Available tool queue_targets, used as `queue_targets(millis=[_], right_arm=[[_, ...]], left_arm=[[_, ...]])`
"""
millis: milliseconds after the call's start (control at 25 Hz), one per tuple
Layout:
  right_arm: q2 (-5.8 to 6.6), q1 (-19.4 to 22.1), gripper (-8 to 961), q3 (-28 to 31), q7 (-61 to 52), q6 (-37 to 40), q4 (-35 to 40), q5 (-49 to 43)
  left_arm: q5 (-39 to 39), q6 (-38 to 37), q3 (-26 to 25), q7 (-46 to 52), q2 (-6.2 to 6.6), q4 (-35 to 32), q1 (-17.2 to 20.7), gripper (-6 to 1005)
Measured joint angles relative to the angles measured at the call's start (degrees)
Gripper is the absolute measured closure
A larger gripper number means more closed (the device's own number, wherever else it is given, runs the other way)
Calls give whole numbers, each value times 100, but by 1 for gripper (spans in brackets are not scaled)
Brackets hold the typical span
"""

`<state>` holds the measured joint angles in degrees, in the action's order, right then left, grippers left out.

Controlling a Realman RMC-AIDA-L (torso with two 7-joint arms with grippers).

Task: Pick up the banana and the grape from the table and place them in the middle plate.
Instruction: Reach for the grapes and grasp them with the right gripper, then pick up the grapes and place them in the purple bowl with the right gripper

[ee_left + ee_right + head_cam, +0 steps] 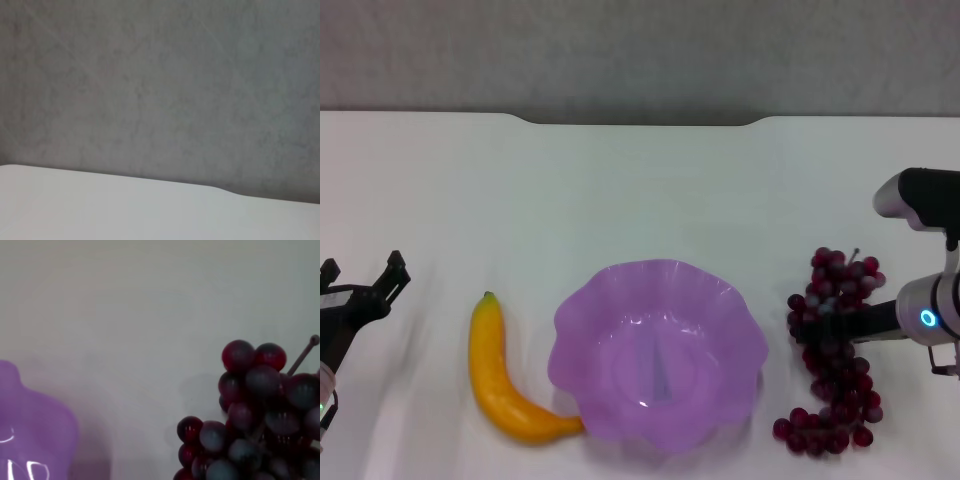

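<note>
At the left edge of the white table, the left gripper hovers with its dark fingers spread apart, holding nothing, well apart from the banana. The banana lies on the table near the front edge, green stem tip pointing toward the far edge, its lower end curving in to touch or nearly touch the rim of the middle plate. That translucent purple plate sits at the middle of the front edge with nothing in it. Just beside it on the right lies the grape, a long bunch running from far to near. The right gripper reaches in from the table's right edge, its dark fingers lying across the middle of the bunch; whether they pinch it or stand spread cannot be told. In the right wrist view the grape sits close up, the plate's rim apart from it.
</note>
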<state>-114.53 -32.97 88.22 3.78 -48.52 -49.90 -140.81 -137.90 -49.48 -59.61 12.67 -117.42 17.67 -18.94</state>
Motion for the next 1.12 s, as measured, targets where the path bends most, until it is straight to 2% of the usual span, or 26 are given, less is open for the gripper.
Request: queue_targets(millis=[520, 720, 1120], right_arm=[[5, -11, 73, -4, 291, 98, 88, -24], [0, 35, 229, -24, 540, 256, 94, -26], [-8, 156, 336, -38, 654, 433, 94, -25]], left_arm=[[-2, 0, 2, -2, -7, -19, -38, 90], [1, 0, 2, -2, -9, -25, -26, 90], [1, 0, -5, -2, -9, -36, -17, 91]])
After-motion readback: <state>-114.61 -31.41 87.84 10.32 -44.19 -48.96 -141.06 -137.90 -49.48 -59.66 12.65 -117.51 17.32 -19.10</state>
